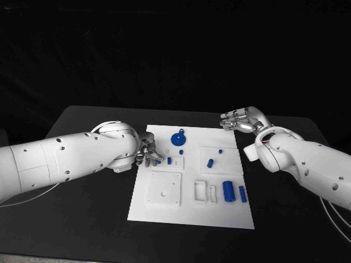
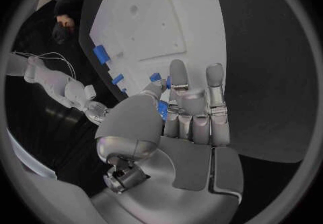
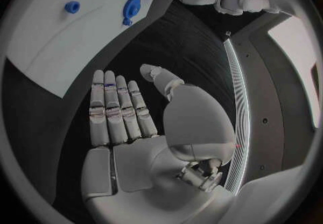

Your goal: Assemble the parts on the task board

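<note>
Just beyond left hand (image 1: 148, 154) fingertips, small blue plastic peg (image 1: 169, 161) on white board (image 1: 193, 216); grasp unclear; right hand (image 1: 240, 120) released, farther.

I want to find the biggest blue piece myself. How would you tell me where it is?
Look at the white task board in the middle of the black table. Go to its near right corner. There lies the thick blue cylinder, while the other blue parts are small pegs, a round disc and a thinner cylinder lying on its side.
</note>
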